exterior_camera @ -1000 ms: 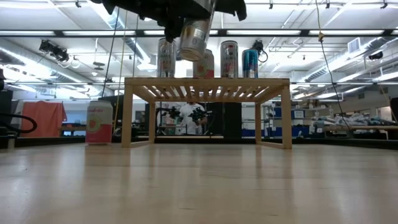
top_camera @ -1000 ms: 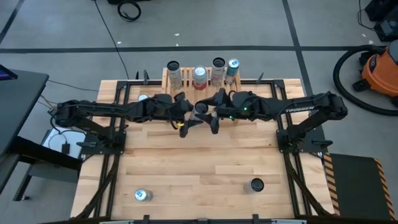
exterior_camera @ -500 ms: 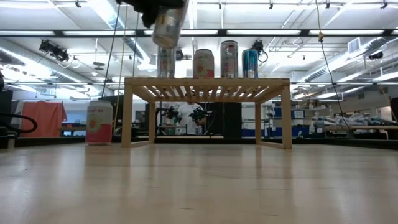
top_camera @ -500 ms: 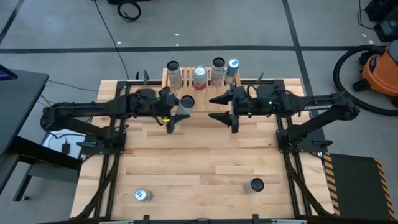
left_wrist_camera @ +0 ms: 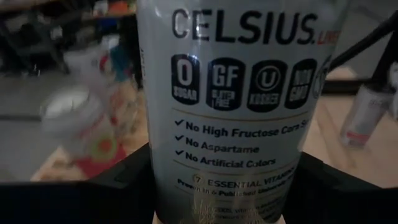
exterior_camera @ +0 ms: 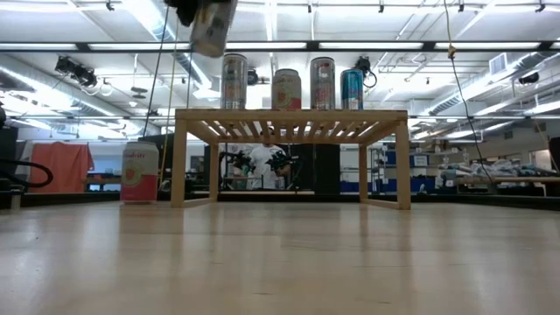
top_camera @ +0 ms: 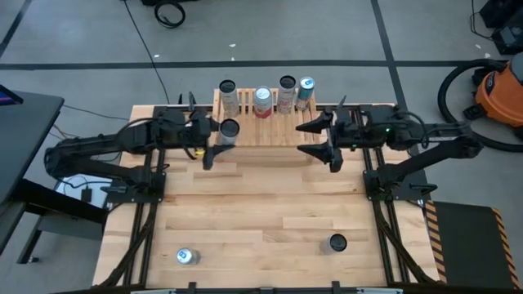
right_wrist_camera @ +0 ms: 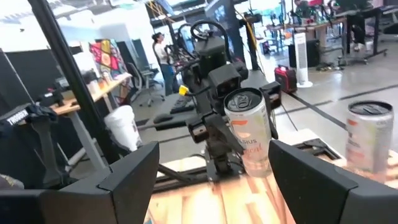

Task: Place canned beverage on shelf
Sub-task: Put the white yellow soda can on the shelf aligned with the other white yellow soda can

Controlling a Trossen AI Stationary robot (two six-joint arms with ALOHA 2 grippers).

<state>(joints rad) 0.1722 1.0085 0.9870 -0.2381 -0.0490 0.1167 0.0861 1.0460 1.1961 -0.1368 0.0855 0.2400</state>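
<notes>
The butcher-block table (top_camera: 261, 212) sat on a grey floor, an orange shop vacuum (top_camera: 500, 86) off past the right arm, workshop benches behind. Four cans (exterior_camera: 290, 83) stood in a row on the wooden shelf (exterior_camera: 291, 118); a pink can (exterior_camera: 139, 172) stood on the table beyond the shelf's end, two more cans (top_camera: 188, 256) well in front of both claws. The left gripper (top_camera: 214, 144) was clamped on the silver Celsius can (top_camera: 229, 131), tilted, held above the shelf's near end. The right gripper (top_camera: 324, 139) hung beside the shelf's other end, fingers spread apart, holding nothing.
</notes>
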